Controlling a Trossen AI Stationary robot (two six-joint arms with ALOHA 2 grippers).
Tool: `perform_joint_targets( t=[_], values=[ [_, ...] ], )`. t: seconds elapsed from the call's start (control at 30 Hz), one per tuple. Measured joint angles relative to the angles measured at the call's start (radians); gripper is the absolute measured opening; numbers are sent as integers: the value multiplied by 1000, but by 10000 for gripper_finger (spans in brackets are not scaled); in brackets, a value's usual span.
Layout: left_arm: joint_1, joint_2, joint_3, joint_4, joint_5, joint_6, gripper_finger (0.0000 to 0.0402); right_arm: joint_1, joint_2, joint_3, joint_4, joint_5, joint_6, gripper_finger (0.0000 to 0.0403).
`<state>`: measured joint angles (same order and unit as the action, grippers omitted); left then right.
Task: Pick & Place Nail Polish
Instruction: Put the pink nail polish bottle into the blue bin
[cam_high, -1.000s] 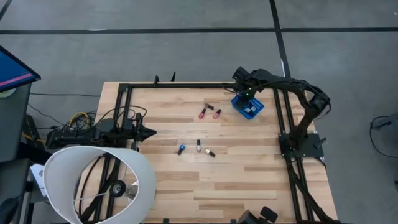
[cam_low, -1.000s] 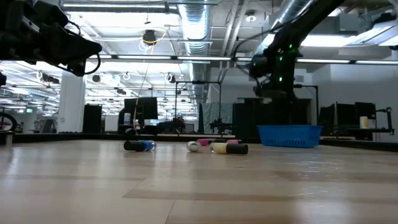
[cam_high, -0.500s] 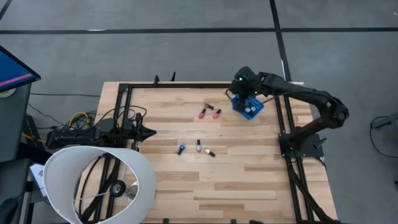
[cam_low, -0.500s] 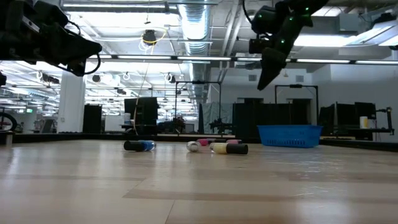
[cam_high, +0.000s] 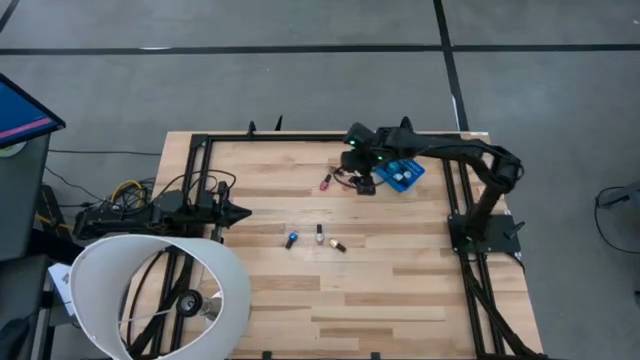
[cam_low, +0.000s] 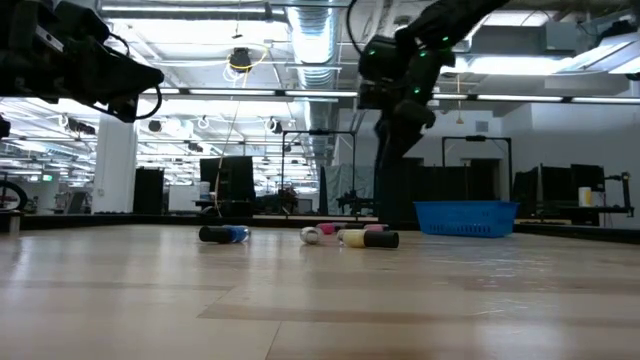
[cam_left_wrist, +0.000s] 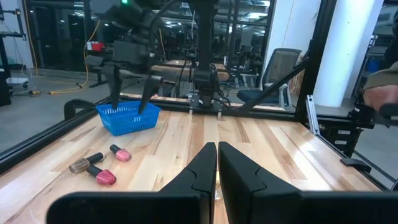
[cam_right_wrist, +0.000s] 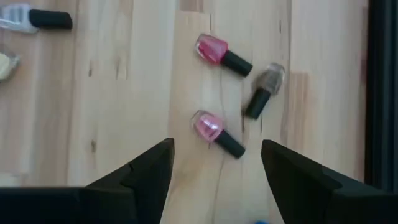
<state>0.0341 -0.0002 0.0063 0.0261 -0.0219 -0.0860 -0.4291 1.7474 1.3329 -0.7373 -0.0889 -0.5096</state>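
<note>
Bottles first: three of them lie just ahead of the right gripper (cam_right_wrist: 214, 171), whose fingers are spread wide with nothing between them. A pink bottle (cam_right_wrist: 216, 133) sits closest, almost centred in the gap and a little forward of the fingertips. A second pink bottle (cam_right_wrist: 222, 54) lies further ahead, and a brownish bottle (cam_right_wrist: 263, 89) is off toward one finger's side.

What changed: a second ago that arm was over the blue bin (cam_high: 400, 172) at the far side of the table (cam_high: 300, 300), and now it has swung away from the bin and hangs above this cluster. Looks to me like one drop-off is done and the next pick is starting, probably the near pink one. It still has to come down.

Three more bottles lie well apart from the jaws near the table's middle: a blue bottle (cam_high: 291, 240), a pale bottle (cam_high: 319, 234) and a dark-capped bottle (cam_high: 338, 245).

The left gripper (cam_left_wrist: 217, 163) waits at the left edge, fingers pressed together on nothing.
</note>
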Motion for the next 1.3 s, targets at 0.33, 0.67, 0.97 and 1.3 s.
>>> perform_joint_targets(
  t=[0.33,0.67,0.97,1.3],
  values=[
    [0,0,0,1,-1,0,11,23,174,132,-73,-11,-238,234],
    [0,0,0,1,0,0,11,26,273,139,-79,-7,-268,234],
    [0,0,0,1,0,0,11,2,271,121,-12,19,-276,234],
    [0,0,0,0,0,0,11,3,276,101,8,11,-303,217]
  ],
)
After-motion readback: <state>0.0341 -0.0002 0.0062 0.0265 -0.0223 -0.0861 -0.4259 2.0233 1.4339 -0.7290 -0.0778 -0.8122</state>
